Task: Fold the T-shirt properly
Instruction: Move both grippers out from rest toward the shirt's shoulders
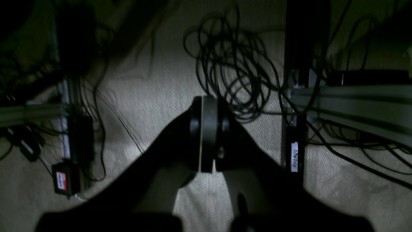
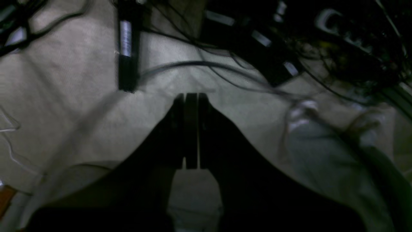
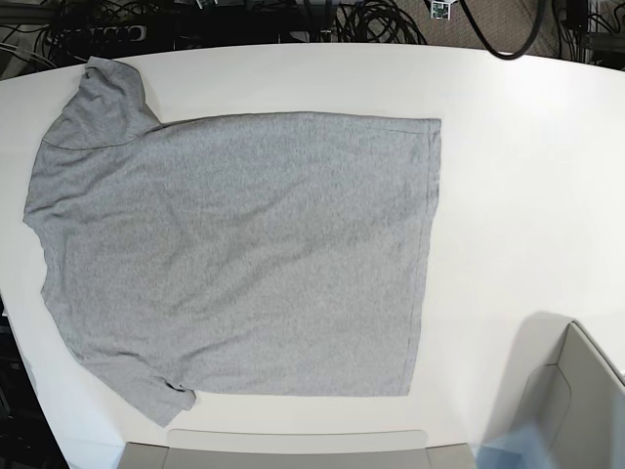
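T-shirt [image 3: 234,254] lies flat, plain side up, on the tabletop [image 3: 508,176]; left claw [image 1: 209,135] and right claw [image 2: 191,129] both pressed together

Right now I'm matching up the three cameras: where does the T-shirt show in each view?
Base: the T-shirt lies flat across the left and middle of the white table.
Left wrist: not in it, only floor and cables.
Right wrist: not in it.
Shared landmark: none certain; black cables show in all three.
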Available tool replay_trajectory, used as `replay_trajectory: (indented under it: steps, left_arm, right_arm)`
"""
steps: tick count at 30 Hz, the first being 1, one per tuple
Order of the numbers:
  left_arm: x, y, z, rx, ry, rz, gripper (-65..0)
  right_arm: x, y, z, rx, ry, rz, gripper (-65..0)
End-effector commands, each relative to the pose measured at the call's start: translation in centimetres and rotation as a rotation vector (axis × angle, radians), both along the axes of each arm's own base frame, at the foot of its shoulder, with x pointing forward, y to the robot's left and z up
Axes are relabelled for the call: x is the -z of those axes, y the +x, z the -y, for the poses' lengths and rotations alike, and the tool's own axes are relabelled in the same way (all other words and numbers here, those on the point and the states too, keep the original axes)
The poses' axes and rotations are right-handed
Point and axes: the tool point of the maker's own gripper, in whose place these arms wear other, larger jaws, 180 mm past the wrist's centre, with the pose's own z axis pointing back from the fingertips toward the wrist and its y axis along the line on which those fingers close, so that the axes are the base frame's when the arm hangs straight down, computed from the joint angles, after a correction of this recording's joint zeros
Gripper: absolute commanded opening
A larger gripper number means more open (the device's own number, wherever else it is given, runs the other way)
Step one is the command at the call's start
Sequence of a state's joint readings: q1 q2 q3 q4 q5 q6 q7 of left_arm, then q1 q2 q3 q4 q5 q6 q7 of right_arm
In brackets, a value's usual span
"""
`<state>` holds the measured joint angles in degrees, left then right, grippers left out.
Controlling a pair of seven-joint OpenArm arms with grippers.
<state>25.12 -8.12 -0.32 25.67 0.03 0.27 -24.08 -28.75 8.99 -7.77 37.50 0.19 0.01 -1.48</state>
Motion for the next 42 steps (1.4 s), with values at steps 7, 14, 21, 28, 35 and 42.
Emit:
replay_trajectory:
  steps: [7, 14, 21, 28, 35, 42]
  left_arm:
    - [-3.4, 0.0, -3.1, -0.131, 0.074, 0.062, -65.0]
    - [-8.7, 1.5, -4.9, -0.107, 0.131, 0.184, -65.0]
    - [-13.2, 2.6, -5.3, -0.062, 0.153, 0.239, -65.0]
    - [-17.5, 5.5, -4.9, -0.019, 0.167, 0.356, -65.0]
    - [-22.6, 9.1, -6.1, -0.010, 0.222, 0.454, -65.0]
    - [-28.0, 13.5, -5.7, 0.011, 0.253, 0.625, -65.0]
  right_arm:
    - [-3.7, -1.6, -0.9, -0.041, 0.041, 0.023, -65.0]
    - [-7.2, -3.2, -0.5, -0.054, 0.053, 0.056, -65.0]
    - [-12.3, -1.7, 3.1, 0.096, 0.012, 0.158, -65.0]
    - [-16.9, 1.3, 5.7, 0.212, 0.054, 0.252, -65.0]
    - [-22.5, 7.6, 7.5, 0.237, 0.002, 0.408, -65.0]
    - [-27.5, 13.7, 7.9, 0.202, -0.015, 0.605, -65.0]
